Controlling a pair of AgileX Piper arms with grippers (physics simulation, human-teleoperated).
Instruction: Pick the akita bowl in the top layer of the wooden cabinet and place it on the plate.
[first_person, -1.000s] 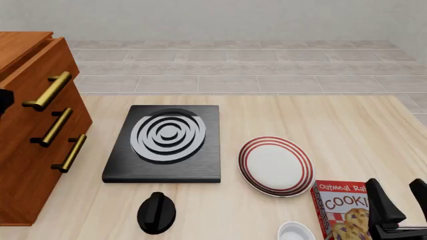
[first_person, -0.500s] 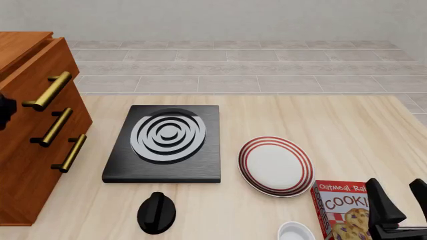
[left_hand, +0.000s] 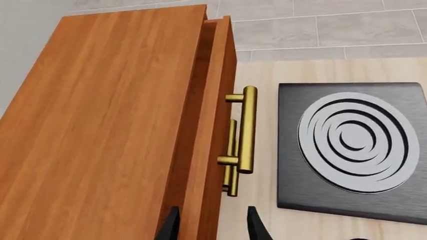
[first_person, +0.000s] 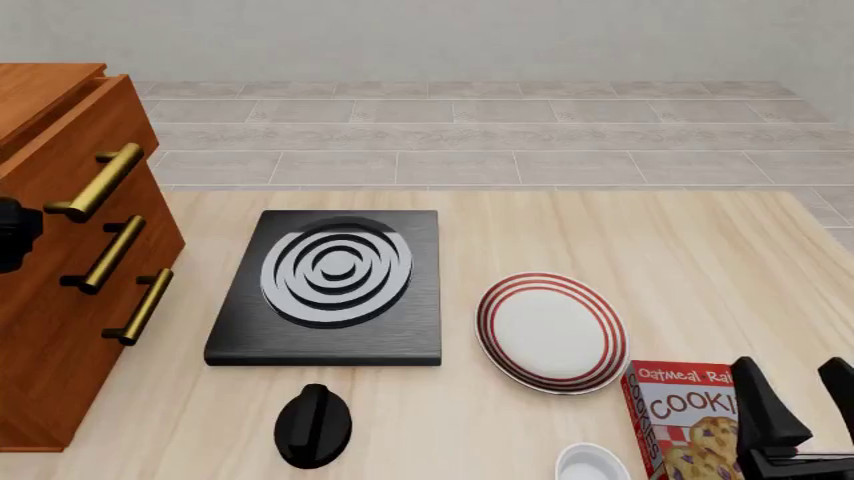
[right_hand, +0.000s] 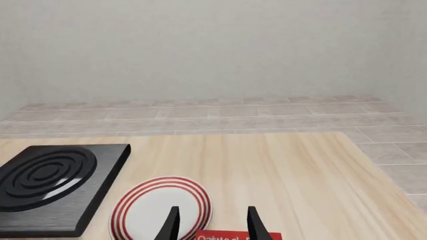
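The wooden cabinet (first_person: 54, 300) stands at the table's left edge. Its top layer (first_person: 104, 140) is pulled out by a narrow gap, which the left wrist view shows behind the drawer front (left_hand: 217, 100). The brass handle (left_hand: 248, 131) sticks out from that front. My left gripper (left_hand: 213, 227) is open and hovers above the drawer front's near end, holding nothing. The akita bowl is hidden. The plate (first_person: 551, 331) with red rings lies right of centre. My right gripper (first_person: 801, 405) is open at the near right, in front of the plate (right_hand: 160, 210).
A black stove (first_person: 331, 285) with white rings lies between the cabinet and the plate. A black knob-shaped object (first_person: 314, 425) sits in front of it. A red cookie box (first_person: 687, 420) and a plain white small bowl (first_person: 591, 465) lie near the right gripper.
In the front view the dark part of my left arm at the left edge has sunk a little and come slightly right. The right arm has stayed still.
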